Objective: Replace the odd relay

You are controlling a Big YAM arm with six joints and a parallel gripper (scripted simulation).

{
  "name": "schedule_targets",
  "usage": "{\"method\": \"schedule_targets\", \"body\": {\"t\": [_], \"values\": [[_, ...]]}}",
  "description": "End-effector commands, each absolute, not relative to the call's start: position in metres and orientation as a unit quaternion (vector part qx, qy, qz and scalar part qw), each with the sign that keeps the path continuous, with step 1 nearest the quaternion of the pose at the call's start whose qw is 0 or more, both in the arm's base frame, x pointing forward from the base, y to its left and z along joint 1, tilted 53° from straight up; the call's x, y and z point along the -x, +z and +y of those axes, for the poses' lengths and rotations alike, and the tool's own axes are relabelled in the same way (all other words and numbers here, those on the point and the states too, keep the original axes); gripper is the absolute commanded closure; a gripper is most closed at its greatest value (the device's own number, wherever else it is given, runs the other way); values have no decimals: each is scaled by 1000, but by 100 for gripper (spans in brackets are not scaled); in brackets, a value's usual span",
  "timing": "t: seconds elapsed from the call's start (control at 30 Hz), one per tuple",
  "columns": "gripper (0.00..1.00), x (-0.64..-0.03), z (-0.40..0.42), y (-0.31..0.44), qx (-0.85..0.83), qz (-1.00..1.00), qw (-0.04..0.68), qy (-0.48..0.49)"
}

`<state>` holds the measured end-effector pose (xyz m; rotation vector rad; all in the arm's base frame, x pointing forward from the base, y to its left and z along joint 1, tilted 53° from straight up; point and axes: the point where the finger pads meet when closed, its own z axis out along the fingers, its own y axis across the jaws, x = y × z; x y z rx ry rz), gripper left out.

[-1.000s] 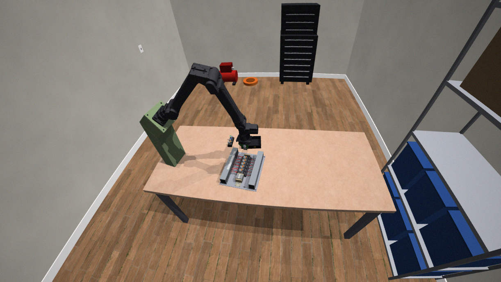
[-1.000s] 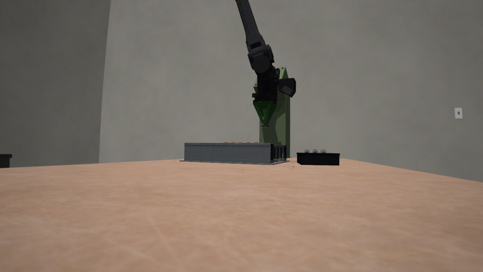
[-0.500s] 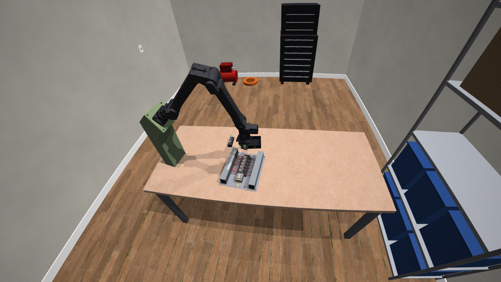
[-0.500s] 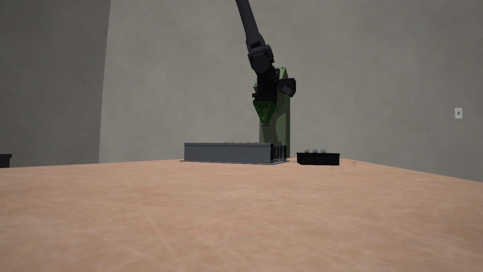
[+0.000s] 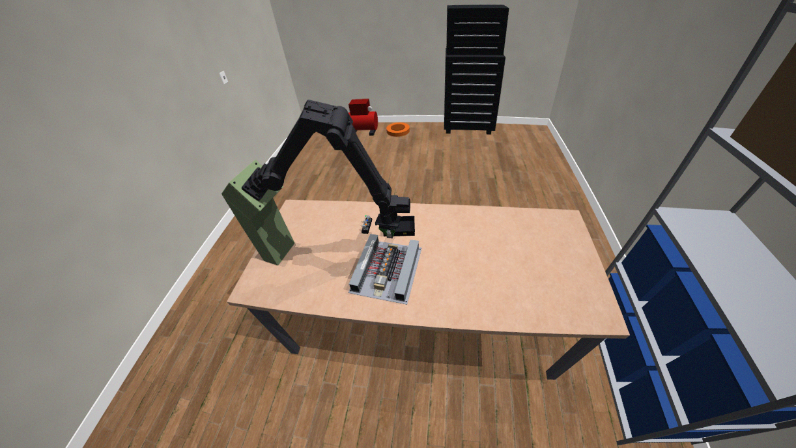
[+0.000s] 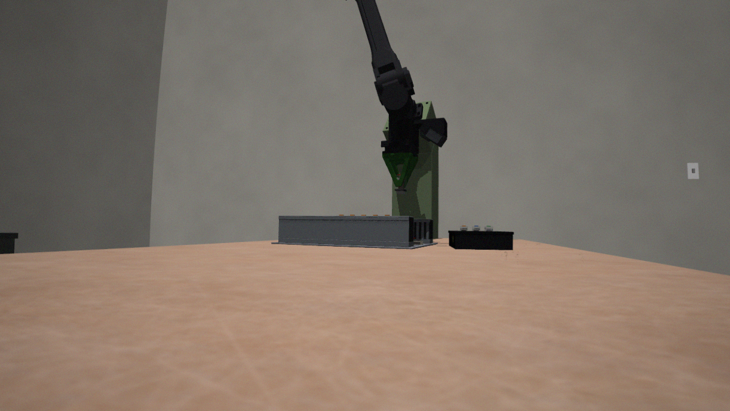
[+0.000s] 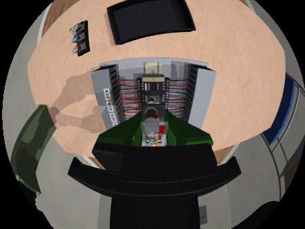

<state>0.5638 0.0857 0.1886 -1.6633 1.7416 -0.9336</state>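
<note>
Relay in grip: the red-buttoned relay (image 5: 389,234) (image 6: 400,189) (image 7: 150,128) sits between the green fingertips, its red button toward the right in the wrist view.
Gripper: clenched on that relay; the gripper (image 5: 388,232) (image 6: 401,186) (image 7: 154,114) is up above the ducts, pointing down in the exterior view.
Socket row: a slotted socket (image 7: 152,87) shows just above centre in the wrist frame, by the tan end block (image 7: 153,77); orange buttons of seated relays line up lower down, partly hidden by the held one.
Tray: black tray (image 5: 413,225) (image 6: 481,240) (image 7: 150,21) lies at the top of the wrist frame, with its bare bottom showing inside.
Spare rack: rack (image 5: 366,228) (image 7: 87,39) at upper left there, green, blue and orange buttons running top to bottom.
Arm: the black arm (image 5: 361,161) (image 6: 380,40) arches from the green pedestal (image 5: 273,236) (image 6: 429,173), forearm sloping down to the gripper.
Edges: grey ducts (image 5: 410,269) (image 6: 342,232) (image 7: 203,96) flank the row; in the exterior view, air separates the held relay from the duct top. Tabletop (image 5: 490,267) (image 6: 357,316) (image 7: 243,66) stretches away right of the panel in the top view.
</note>
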Motion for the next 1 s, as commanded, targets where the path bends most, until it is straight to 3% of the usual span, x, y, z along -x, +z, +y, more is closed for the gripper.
{"method": "schedule_targets", "body": {"t": [0.0,0.97], "values": [[100,-568,97,198,619,643,285,-349],[100,-575,209,177,622,646,279,-344]]}}
